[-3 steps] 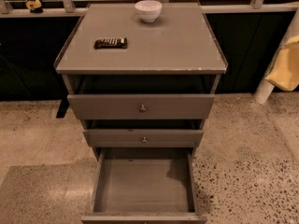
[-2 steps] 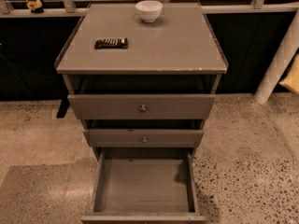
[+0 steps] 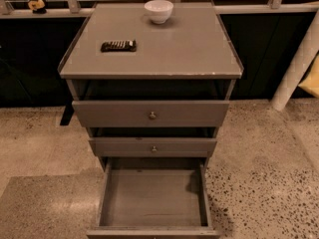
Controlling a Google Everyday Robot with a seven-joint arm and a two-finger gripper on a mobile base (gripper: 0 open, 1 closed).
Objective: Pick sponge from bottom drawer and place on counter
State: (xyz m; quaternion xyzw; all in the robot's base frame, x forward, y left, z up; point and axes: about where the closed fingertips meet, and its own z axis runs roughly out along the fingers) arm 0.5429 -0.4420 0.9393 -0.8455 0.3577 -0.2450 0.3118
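Bottom drawer (image 3: 149, 198): pulled wide open, lowest under the counter (image 3: 174, 51); grey floor showing, with a shadow at its right rear.
Sponge: not visible in the drawer or on the counter; its place cannot be told.
Middle drawer (image 3: 153, 147): slightly out, below the counter.
Top drawer (image 3: 151, 113): slightly out, just under the counter.
Dark bar (image 3: 118, 46): flat on the counter's left front.
White bowl (image 3: 158, 10): upright at the counter's rear centre.
Yellow arm part (image 3: 311, 81): right of the counter, at the frame edge.
Gripper: out of frame; shut; its hold cannot be told.

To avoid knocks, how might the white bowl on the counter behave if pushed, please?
The white bowl looks rigid and glossy, probably breakable. Its narrow base on the counter suggests sliding or tipping. The gripper is out of view.
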